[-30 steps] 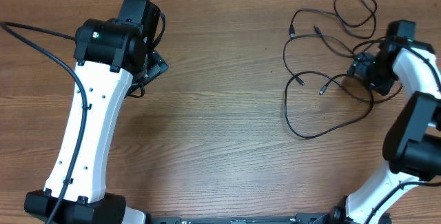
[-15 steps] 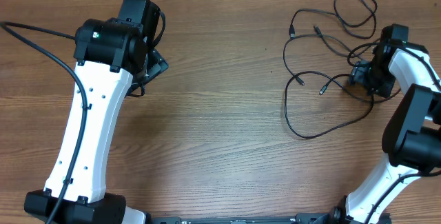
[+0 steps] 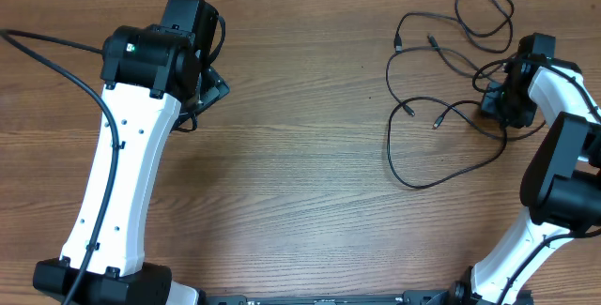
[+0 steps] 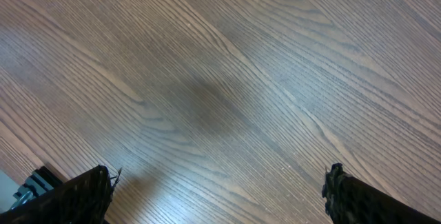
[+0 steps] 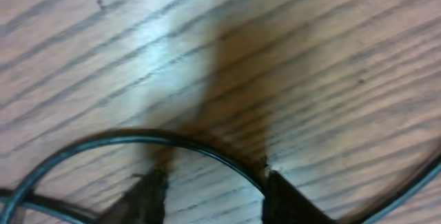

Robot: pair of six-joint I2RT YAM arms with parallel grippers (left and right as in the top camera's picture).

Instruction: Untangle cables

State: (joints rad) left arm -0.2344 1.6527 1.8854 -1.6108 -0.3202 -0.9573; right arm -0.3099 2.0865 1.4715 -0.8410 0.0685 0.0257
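While the left gripper hangs spread wide at upper left, the cables sprawl at upper right, where the right gripper stands half-parted, one strand arcing past its tips.

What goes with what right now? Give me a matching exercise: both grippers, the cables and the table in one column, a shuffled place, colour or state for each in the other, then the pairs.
Column one
1. left gripper
2. right gripper
3. cables
4. table

Column two
A. brown, with wood grain
B. fingers wide apart, only wood between them
C. black, lying in crossing loops near the right arm
D. low over the wood, a thin loop curving past its fingertips

Pairs: 1-B, 2-D, 3-C, 4-A
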